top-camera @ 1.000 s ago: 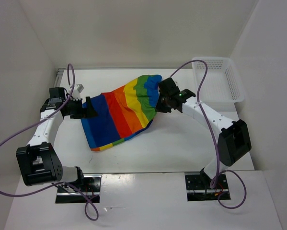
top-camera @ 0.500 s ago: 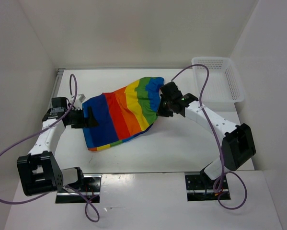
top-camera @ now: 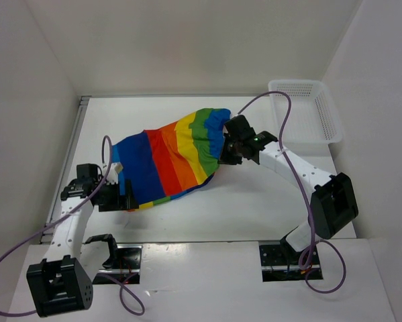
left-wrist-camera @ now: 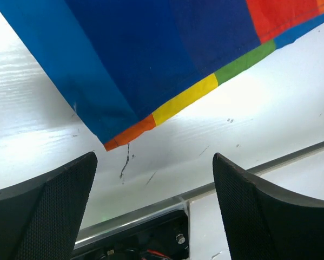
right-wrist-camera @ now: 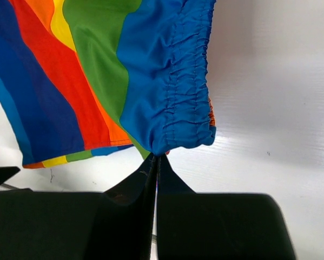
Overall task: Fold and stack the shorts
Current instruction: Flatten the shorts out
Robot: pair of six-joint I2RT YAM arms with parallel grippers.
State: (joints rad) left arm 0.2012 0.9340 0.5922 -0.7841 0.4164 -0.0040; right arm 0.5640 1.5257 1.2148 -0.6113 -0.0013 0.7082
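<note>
Top external view has the shorts spread across the white surface, left of centre. Their stripes run from blue at the near left through red, orange and yellow to green and blue at the far right. The right fingers are pressed together on the gathered blue elastic edge at the shorts' right end, pinching a corner of the fabric. In the right wrist view the cloth fans out and away from that pinch.

The left fingers are spread wide with nothing between them. They sit low over the surface at the near left, just short of the shorts' near corner. In the left wrist view that corner, edged with orange, yellow and green, lies beyond the gap and apart from both fingers. A white mesh basket stands at the far right, well apart from the shorts.
</note>
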